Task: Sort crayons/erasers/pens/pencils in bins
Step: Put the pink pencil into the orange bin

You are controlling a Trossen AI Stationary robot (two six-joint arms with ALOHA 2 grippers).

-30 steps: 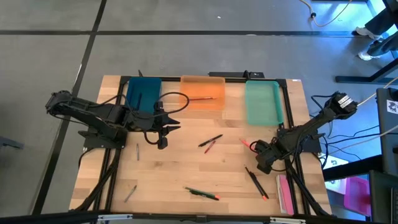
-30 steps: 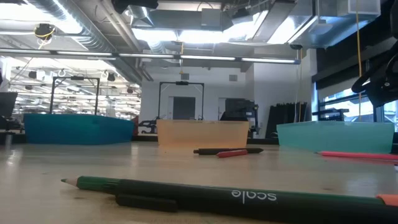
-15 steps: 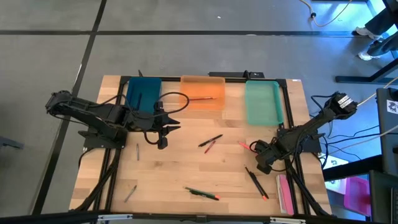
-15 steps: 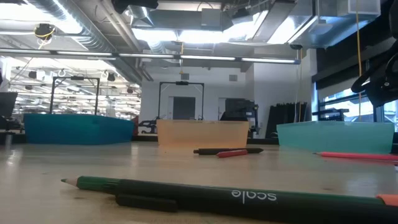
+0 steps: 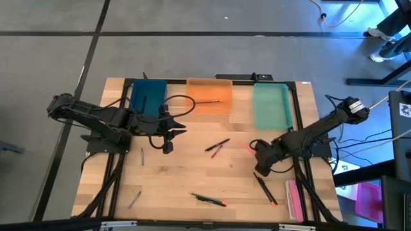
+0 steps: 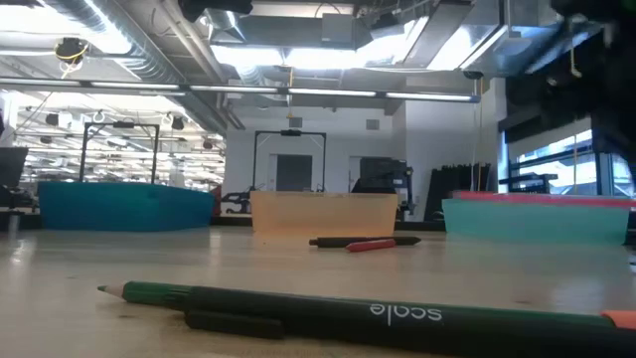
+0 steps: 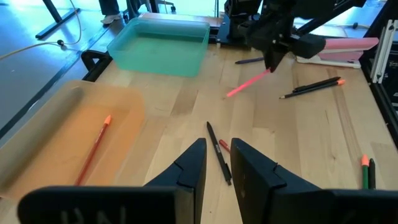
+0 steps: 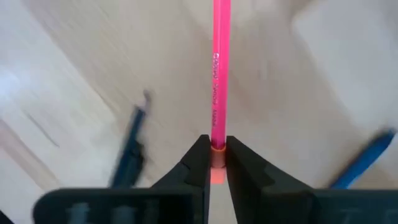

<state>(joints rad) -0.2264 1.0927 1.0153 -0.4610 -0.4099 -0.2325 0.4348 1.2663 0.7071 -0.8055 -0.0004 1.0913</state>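
Right hand point(image 8: 212, 163) is pinched tight on one end of a pink crayon point(image 8: 218, 81), held up off the wooden surface point(image 5: 192, 173) near the mint green bin point(image 5: 271, 106). A black pen and red stick point(image 5: 217, 147) lie side by side nearby. Left hand point(image 7: 216, 164) hangs by the teal bin point(image 5: 148, 96), fingers slightly apart, holding nothing.

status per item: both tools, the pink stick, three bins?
Right tool: shut on the pink stick, mid-table.
Pink stick: gripped at one end, lifted off the table, tilted.
Left tool: narrowly open, empty, near the blue bin.
Blue bin: holds one dark stick.
Orange bin: holds one orange-red stick.
Green bin: nothing visible inside.
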